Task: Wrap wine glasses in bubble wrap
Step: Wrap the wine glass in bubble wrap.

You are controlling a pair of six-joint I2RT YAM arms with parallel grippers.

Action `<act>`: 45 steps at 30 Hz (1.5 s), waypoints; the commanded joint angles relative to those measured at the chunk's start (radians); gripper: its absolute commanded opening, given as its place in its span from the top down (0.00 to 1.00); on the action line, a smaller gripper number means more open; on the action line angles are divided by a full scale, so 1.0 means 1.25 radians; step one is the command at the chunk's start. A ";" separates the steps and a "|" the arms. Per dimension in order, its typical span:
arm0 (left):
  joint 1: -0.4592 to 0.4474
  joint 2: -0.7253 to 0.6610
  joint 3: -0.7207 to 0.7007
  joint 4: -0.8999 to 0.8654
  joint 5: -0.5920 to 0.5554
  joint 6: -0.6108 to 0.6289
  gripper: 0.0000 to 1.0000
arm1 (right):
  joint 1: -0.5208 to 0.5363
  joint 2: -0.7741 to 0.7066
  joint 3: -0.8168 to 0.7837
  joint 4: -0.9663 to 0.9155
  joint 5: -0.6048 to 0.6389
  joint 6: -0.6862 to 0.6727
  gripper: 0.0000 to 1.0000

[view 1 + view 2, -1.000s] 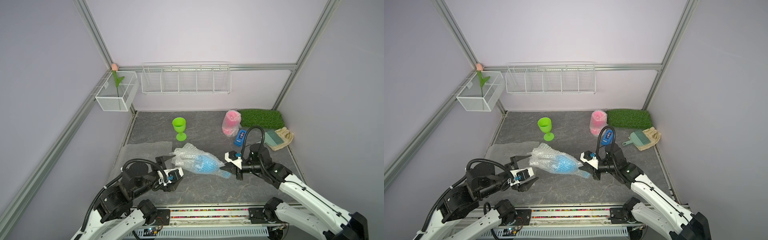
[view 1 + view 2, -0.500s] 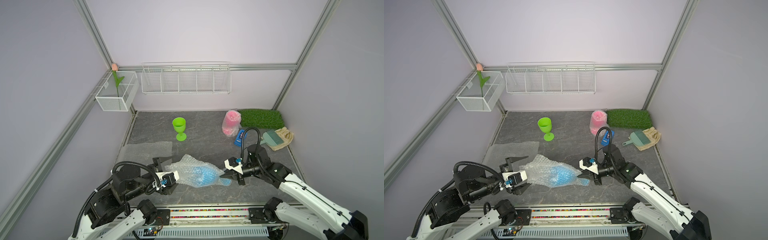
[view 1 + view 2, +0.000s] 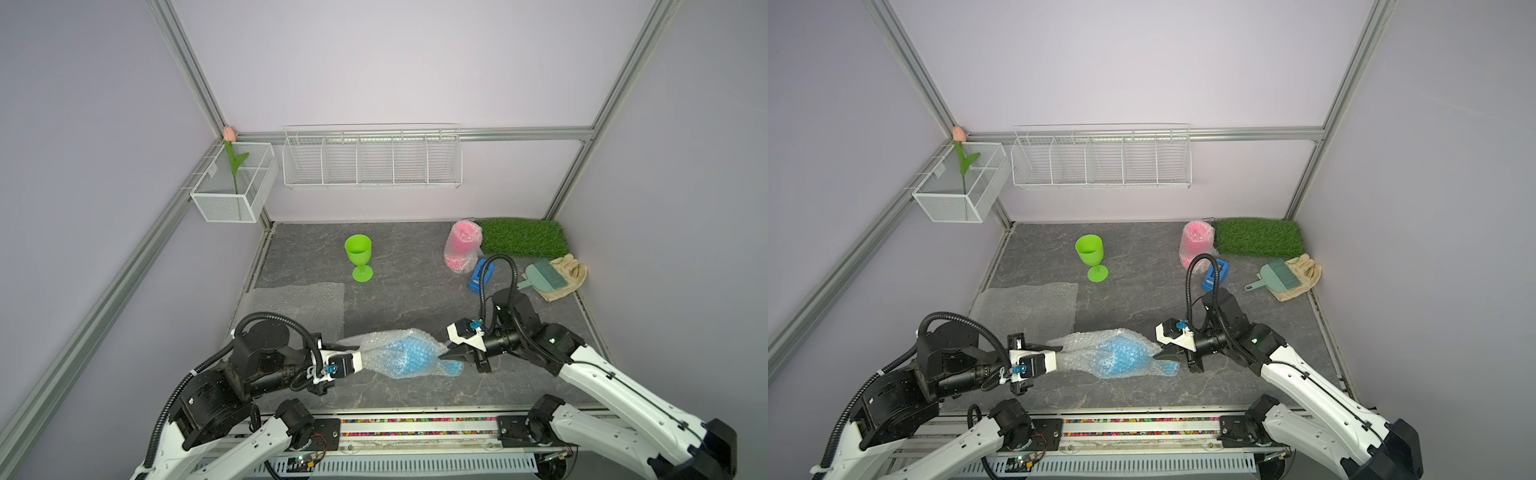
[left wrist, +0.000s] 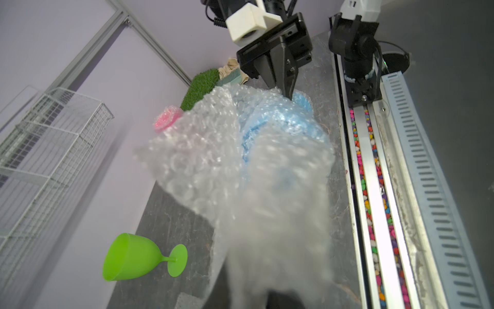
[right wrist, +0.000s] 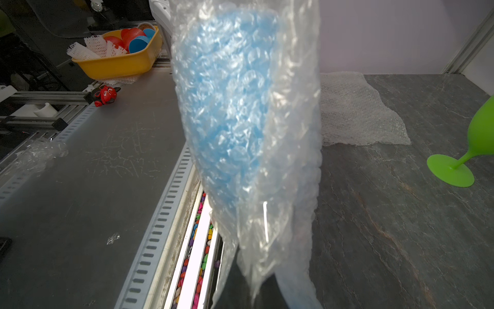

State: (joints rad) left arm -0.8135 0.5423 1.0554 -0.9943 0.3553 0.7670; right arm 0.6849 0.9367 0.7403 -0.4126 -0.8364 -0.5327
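Blue goblet [image 3: 409, 357]: lying on its side inside the wrap [image 3: 380, 347], near the surface's [image 3: 415, 291] front edge.
Left pincer [image 3: 362, 360]: clenched on the wrap's loose end.
Right pincer [image 3: 445, 355]: clenched on the wrap at the stem.

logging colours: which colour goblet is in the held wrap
Sky blue goblet, best in right wrist view.

Soft even light; blurry bubble wrap [image 4: 267, 214]

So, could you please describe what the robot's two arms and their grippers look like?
The left arm and right arm have white shells, black joints and a black ribbed hose looping over each wrist. The right gripper has black tapered fingers below a white camera housing with a blue plug.
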 commanded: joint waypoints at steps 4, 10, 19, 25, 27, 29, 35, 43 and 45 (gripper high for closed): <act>0.003 0.036 0.061 -0.063 0.014 0.016 1.00 | 0.043 0.065 -0.053 0.141 0.033 0.023 0.93; 0.003 0.096 0.089 -0.070 0.014 0.028 1.00 | 0.071 0.161 -0.149 0.407 0.075 0.071 0.93; 0.003 0.262 0.153 -0.085 0.034 0.034 1.00 | 0.089 0.408 -0.279 0.949 0.152 0.156 0.93; -0.001 0.356 0.193 -0.076 0.052 0.019 1.00 | 0.089 0.658 -0.341 1.371 0.176 0.259 0.91; -0.010 0.387 0.202 -0.078 0.048 0.014 1.00 | 0.079 0.730 -0.357 1.477 0.178 0.287 0.91; -0.019 0.413 0.206 -0.078 0.033 0.007 1.00 | 0.077 0.760 -0.353 1.465 0.168 0.281 0.90; -0.042 0.484 0.205 -0.084 -0.012 -0.008 1.00 | 0.060 0.794 -0.374 1.476 0.163 0.265 0.92; -0.060 0.622 0.185 -0.099 -0.025 -0.028 1.00 | 0.042 0.804 -0.364 1.477 0.132 0.274 0.93; -0.064 0.662 0.179 -0.099 -0.022 -0.027 1.00 | 0.042 0.805 -0.364 1.477 0.130 0.274 0.93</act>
State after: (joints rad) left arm -0.8848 1.3209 1.2865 -1.0889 0.3317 0.7406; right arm 0.7418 1.9221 0.2955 1.4384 -0.6586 -0.1974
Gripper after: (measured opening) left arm 0.047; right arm 0.074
